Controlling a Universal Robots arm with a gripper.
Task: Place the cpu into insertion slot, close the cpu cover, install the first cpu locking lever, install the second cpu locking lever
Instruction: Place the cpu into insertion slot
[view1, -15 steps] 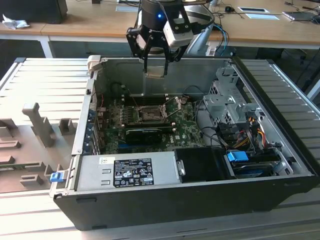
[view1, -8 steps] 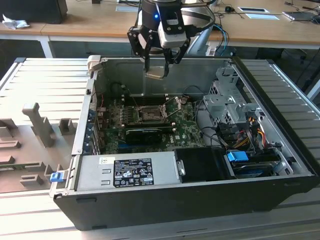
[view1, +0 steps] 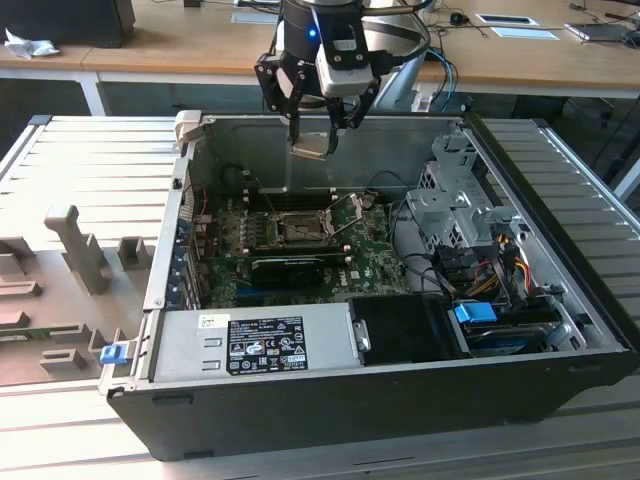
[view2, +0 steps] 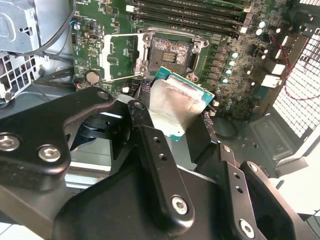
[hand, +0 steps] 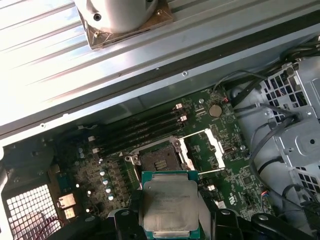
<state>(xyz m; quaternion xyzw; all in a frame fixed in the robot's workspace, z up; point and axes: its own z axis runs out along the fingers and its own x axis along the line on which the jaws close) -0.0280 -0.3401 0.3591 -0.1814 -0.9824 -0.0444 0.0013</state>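
I log the motherboard (view1: 372, 262) lying flat in the open case (view1: 350, 400), with the insertion slot (view1: 290, 228) at mid-board and the cpu cover (view2: 117, 57) standing open beside it. The power-supply box (view1: 255, 343) sits in front, and the drive cage (view1: 450, 215) is at the exterior view's right. The cpu (view1: 312, 146) hangs between the fingers (view2: 142, 120), above the slot and apart from it.

Your exterior view is evenly lit, but the computer case (view1: 400, 395) lies shadowed inside. In the first wrist view glare bleaches the ribbed metal panel (hand: 45, 55), and the cpu (hand: 170, 206) gleams.
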